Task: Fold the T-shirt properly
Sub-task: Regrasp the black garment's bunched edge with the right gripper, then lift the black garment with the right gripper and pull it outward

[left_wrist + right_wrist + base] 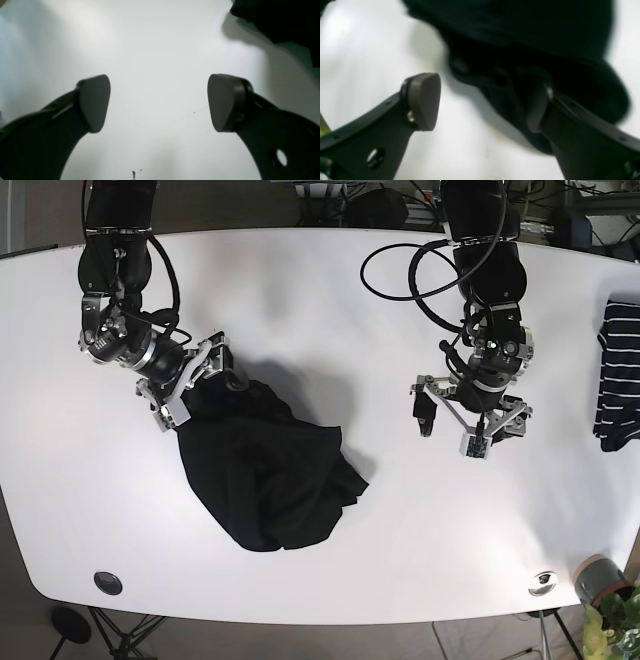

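Grey pads (95, 102) of the left gripper (470, 420) were spread wide over bare white bench (400, 530), holding nothing. Right gripper (187, 385) sat at the crumpled black T-shirt (270, 470), jaws apart, one pad seemingly against the cloth, though blur hid the contact.

crumpled black T-shirt (268, 475) on white table (330, 300), left-centre | right gripper (190, 380) at its upper-left edge | left gripper (470, 420) well right of it | striped folded cloth (618, 375) at right edge
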